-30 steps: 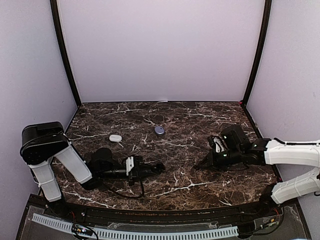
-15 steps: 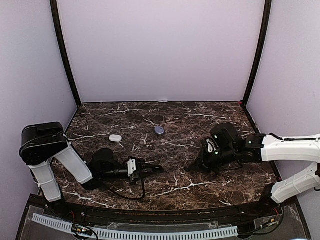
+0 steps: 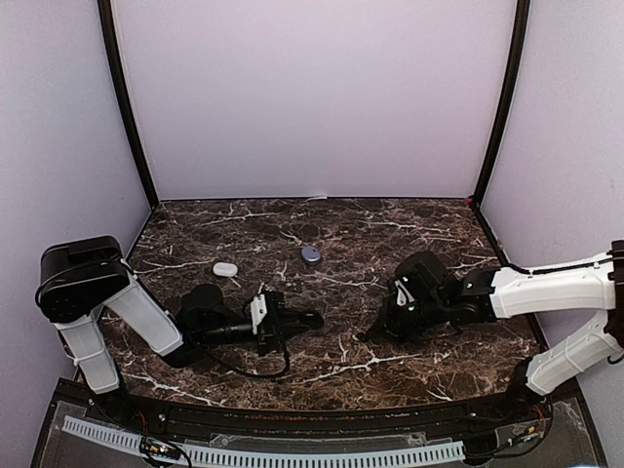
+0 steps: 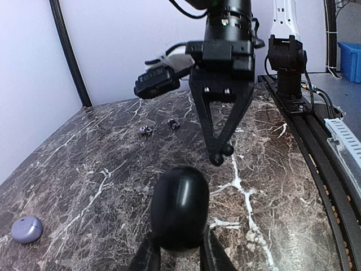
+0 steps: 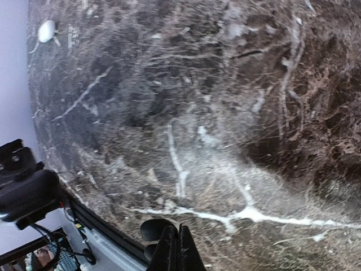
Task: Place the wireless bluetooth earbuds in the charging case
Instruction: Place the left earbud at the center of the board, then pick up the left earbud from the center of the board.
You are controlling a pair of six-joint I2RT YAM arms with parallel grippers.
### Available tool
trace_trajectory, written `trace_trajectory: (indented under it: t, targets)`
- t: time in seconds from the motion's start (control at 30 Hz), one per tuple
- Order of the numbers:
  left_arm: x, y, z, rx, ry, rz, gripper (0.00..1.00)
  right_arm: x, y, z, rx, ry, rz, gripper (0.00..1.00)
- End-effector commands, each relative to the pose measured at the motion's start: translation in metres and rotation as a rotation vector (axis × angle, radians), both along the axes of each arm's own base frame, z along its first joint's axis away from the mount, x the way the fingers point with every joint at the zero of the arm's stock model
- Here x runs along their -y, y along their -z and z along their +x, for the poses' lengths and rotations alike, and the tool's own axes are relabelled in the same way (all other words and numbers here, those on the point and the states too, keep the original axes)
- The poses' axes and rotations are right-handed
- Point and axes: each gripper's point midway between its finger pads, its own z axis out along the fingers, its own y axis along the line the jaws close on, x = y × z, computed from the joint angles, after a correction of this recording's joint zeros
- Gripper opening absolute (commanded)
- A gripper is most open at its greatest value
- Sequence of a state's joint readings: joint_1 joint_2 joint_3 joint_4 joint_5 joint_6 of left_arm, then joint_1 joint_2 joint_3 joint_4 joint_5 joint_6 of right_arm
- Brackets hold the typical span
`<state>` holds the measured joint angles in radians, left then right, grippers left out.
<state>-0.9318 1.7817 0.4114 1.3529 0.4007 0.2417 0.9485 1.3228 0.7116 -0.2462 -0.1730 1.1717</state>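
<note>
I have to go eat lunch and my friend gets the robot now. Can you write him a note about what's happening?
Left end effector: shut on the black case, which looks closed.
Right end effector: shut, with a small black earbud held at its fingertips. Its tips point down close to the black case.
On the marble table: two small dark earbuds lie loose beyond the right arm. The purple case and white case sit apart near the middle.
Done: the black case is gripped.
Left: probably open it and seat the earbuds inside.
</note>
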Motion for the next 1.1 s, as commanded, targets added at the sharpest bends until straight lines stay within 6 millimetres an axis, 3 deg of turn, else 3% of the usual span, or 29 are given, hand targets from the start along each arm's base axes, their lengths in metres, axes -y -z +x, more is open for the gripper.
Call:
trace_trajectory:
  t: [0.0, 0.17, 0.43, 0.47, 0.53, 0.63, 0.87, 1.07]
  targets:
    - [-0.004, -0.029, 0.007, -0.05, -0.005, -0.108, 0.17, 0.007, 0.036, 0.001, 0.005, 0.007, -0.072, 0.0]
    - [-0.014, -0.027, 0.009, -0.071, -0.007, -0.122, 0.17, 0.006, 0.063, -0.001, -0.001, 0.029, -0.102, 0.0]
    - [-0.026, -0.021, 0.006, -0.043, -0.016, -0.112, 0.17, -0.003, 0.076, -0.002, 0.051, -0.033, -0.147, 0.02]
    - [-0.026, -0.02, 0.005, -0.04, -0.016, -0.11, 0.17, -0.008, 0.074, -0.003, 0.061, -0.066, -0.126, 0.05]
    - [-0.028, -0.019, 0.004, -0.033, -0.017, -0.11, 0.17, -0.015, 0.069, -0.007, 0.074, -0.107, -0.079, 0.28]
    - [-0.031, -0.017, 0.001, -0.025, -0.018, -0.109, 0.17, -0.023, 0.059, -0.013, 0.097, -0.153, 0.013, 0.4]
    - [-0.037, -0.016, -0.001, -0.012, -0.023, -0.121, 0.17, -0.021, 0.039, -0.013, 0.199, -0.219, 0.055, 0.41]
    - [-0.04, -0.018, -0.001, -0.012, -0.025, -0.141, 0.17, -0.007, 0.02, 0.005, 0.385, -0.294, -0.08, 0.4]
